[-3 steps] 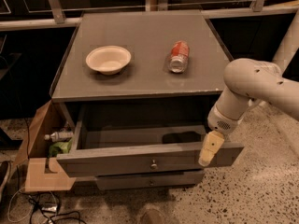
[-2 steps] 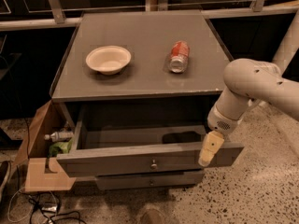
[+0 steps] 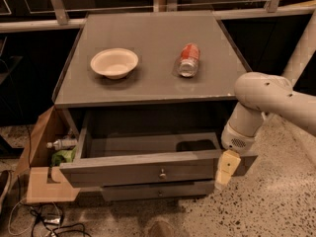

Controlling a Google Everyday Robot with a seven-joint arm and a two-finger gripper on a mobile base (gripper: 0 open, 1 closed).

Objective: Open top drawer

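Note:
The top drawer [image 3: 138, 169] stands pulled out from the grey cabinet, its flat grey front facing me with a small round knob [image 3: 162, 173] at its centre. Its grey boxed interior [image 3: 148, 144] shows and looks empty. My gripper [image 3: 223, 174] hangs at the drawer's right front corner, its pale yellowish fingertip pointing down beside the front panel. The white arm [image 3: 269, 100] comes in from the right.
A white bowl [image 3: 114, 62] and a red can [image 3: 188, 59] lying on its side sit on the cabinet top [image 3: 148, 28]. A shorter drawer front [image 3: 155, 190] shows below. A cardboard box [image 3: 42, 157] with a bottle stands at the left; cables lie on the floor.

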